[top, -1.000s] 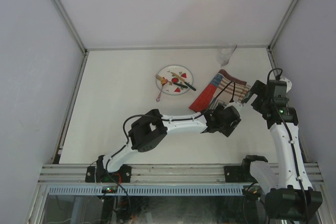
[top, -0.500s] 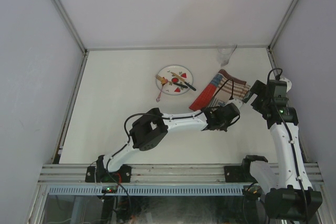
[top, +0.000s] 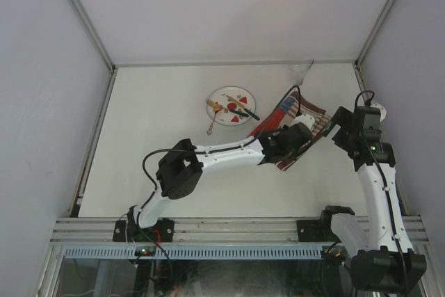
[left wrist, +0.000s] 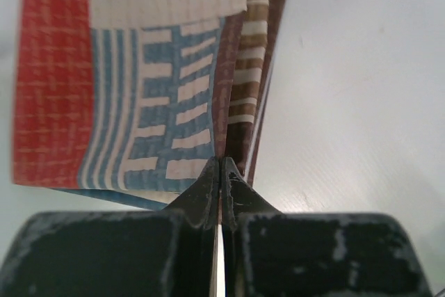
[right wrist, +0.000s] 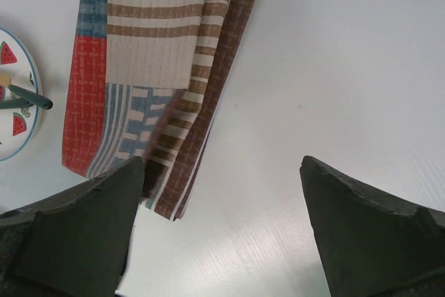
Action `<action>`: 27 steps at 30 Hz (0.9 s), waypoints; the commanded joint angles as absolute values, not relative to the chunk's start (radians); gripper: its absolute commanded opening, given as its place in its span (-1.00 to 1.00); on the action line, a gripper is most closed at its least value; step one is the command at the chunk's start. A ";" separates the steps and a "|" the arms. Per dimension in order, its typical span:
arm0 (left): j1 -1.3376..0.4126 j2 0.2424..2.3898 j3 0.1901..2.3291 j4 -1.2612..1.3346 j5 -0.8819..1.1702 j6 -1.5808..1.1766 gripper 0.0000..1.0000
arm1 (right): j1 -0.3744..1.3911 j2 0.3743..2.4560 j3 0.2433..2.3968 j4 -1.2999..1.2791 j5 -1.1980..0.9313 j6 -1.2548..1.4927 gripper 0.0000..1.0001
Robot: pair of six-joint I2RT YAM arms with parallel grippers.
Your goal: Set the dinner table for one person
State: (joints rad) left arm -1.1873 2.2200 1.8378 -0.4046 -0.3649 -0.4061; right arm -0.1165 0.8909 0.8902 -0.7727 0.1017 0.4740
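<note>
Pinching the placemat (left wrist: 160,102) by its near edge, the left gripper (left wrist: 221,161) is clamped tight; the right gripper (right wrist: 221,172) gapes empty. Bare table (top: 153,137) lies open leftward. A second ago the left gripper sat short of the cloth.

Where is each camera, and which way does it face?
Top external: above and behind the bases, facing down on the dinner table; left arm and right arm show.
Left wrist: on the left arm, facing along the left gripper, shut on the placemat.
Right wrist: on the right arm, facing down past the open right gripper.
Shared: all three show the placemat.
</note>
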 commanded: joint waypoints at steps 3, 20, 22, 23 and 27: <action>-1.143 2.059 1.825 -0.412 -0.460 -0.378 -1.00 | -0.121 0.866 0.886 -0.731 0.071 0.473 0.88; -1.081 1.827 1.655 -0.513 -0.725 -0.413 -0.99 | 0.112 0.774 0.659 -0.632 0.005 0.593 0.84; -1.067 1.800 1.635 -0.492 -0.722 -0.406 -1.00 | 0.192 0.801 0.637 -0.608 0.049 0.625 0.80; -1.065 1.791 1.635 -0.489 -0.727 -0.398 -1.00 | 0.236 0.820 0.626 -0.592 0.071 0.643 0.78; -1.062 1.768 1.652 -0.502 -0.762 -0.369 -1.00 | 0.418 0.924 0.612 -0.515 0.139 0.710 0.70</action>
State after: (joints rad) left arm -1.0657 1.8641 1.6375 -0.5125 -0.6807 -0.3996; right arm 0.2844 0.8513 0.6151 -0.6342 0.0490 0.6155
